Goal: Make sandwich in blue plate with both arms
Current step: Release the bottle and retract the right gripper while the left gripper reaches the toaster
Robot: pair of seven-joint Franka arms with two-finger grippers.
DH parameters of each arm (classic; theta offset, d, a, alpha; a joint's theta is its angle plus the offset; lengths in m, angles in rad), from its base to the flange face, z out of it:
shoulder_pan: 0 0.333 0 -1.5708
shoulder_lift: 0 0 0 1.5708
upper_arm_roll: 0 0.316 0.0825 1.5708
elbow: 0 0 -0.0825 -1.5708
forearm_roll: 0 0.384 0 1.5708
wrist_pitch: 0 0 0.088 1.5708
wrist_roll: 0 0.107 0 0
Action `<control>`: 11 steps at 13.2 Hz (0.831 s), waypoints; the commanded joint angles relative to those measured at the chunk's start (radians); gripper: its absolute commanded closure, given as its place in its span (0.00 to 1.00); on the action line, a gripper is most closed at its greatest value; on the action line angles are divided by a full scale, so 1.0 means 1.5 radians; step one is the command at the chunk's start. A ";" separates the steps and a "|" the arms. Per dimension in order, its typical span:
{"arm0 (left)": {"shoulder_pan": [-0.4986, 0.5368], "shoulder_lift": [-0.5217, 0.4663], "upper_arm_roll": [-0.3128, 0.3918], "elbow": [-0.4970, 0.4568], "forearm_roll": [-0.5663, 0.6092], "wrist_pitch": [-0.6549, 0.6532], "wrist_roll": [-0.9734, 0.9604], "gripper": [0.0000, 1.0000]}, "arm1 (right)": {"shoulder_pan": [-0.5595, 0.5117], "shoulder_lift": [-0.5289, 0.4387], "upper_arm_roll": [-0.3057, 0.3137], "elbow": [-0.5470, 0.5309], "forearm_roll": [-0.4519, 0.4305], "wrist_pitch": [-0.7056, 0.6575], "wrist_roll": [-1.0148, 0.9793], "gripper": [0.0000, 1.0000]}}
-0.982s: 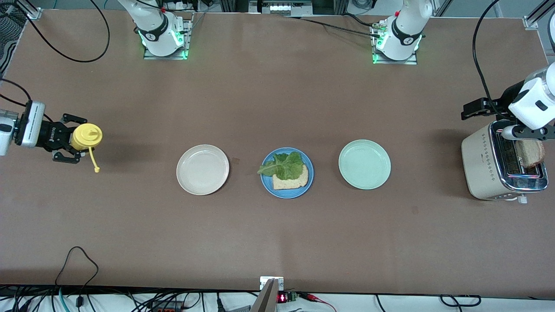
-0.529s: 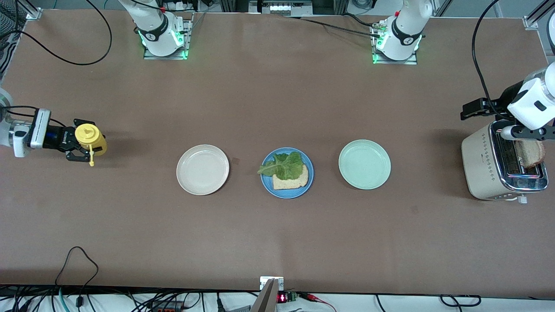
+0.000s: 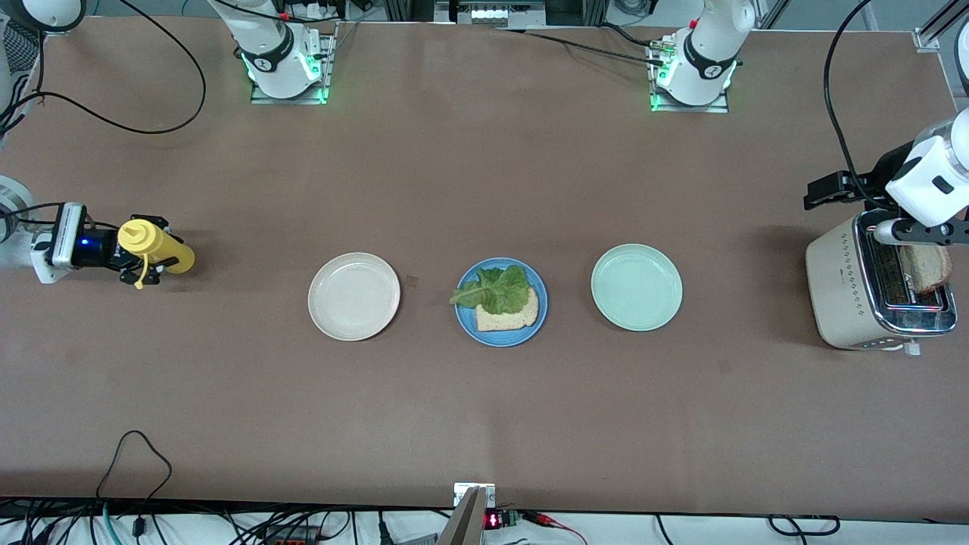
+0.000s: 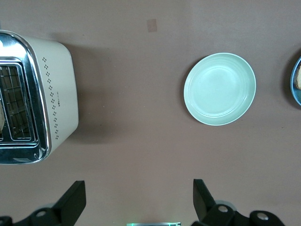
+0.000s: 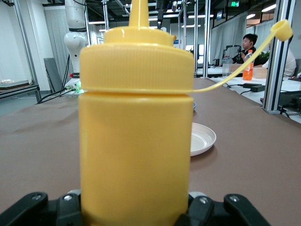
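On the long brown counter [image 3: 484, 189] three round plates sit in a row, with a cream, chrome-topped toaster [image 3: 870, 291] at the left arm's end, a slice of brown-crusted bread [image 3: 925, 266] standing up out of its slot. The left claw [image 4: 138, 207] hangs over the counter just beside that toaster, jaws spread wide and gripping nothing. My worry there: the slice has to come out cleanly, and a pinch too near the chrome rim could catch the slot or tip the toaster.

The matte mid-blue plate [image 3: 469, 322] is the middle one, between the cream-beige plate [image 3: 353, 296] and the pale mint-green plate [image 3: 636, 287]. On it lies the half-built sandwich [image 3: 506, 303]: one bread slice under a crinkled green lettuce leaf [image 3: 493, 289] that hangs out past the rim. A second slice set down off-centre could drag that leaf off the plate.

At the right arm's end, the right claw [image 3: 144, 259] is clenched on a yellow plastic squeeze bottle [image 5: 136, 127], low over the counter. Its cap dangles open on a thin strap [image 5: 235, 73], so tilting the bottle on the way to the blue plate could dribble sauce across the counter, and too hard a squeeze would flood the lettuce.
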 commanded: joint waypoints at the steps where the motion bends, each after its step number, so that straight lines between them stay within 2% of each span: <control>1: 0.040 0.030 0.000 0.010 0.031 -0.001 0.005 0.00 | -0.016 0.031 0.006 0.023 0.021 -0.029 -0.015 1.00; 4: 0.103 0.097 0.000 0.012 0.104 0.051 0.009 0.00 | -0.020 0.053 0.006 0.028 0.023 -0.027 -0.019 1.00; 7: 0.163 0.147 0.000 0.012 0.117 0.121 0.100 0.00 | -0.020 0.071 0.006 0.036 0.026 -0.025 -0.022 0.87; 8: 0.174 0.154 0.000 0.013 0.117 0.140 0.142 0.00 | -0.020 0.074 0.006 0.037 0.026 -0.024 -0.022 0.77; 9: 0.186 0.156 0.000 0.013 0.118 0.144 0.164 0.00 | -0.020 0.076 0.006 0.037 0.026 -0.024 -0.018 0.50; 10: 0.199 0.159 0.001 0.012 0.118 0.144 0.171 0.00 | -0.020 0.077 0.006 0.037 0.026 -0.024 -0.018 0.38; 11: 0.212 0.169 0.001 0.012 0.122 0.145 0.178 0.00 | -0.020 0.080 0.006 0.037 0.026 -0.023 -0.019 0.00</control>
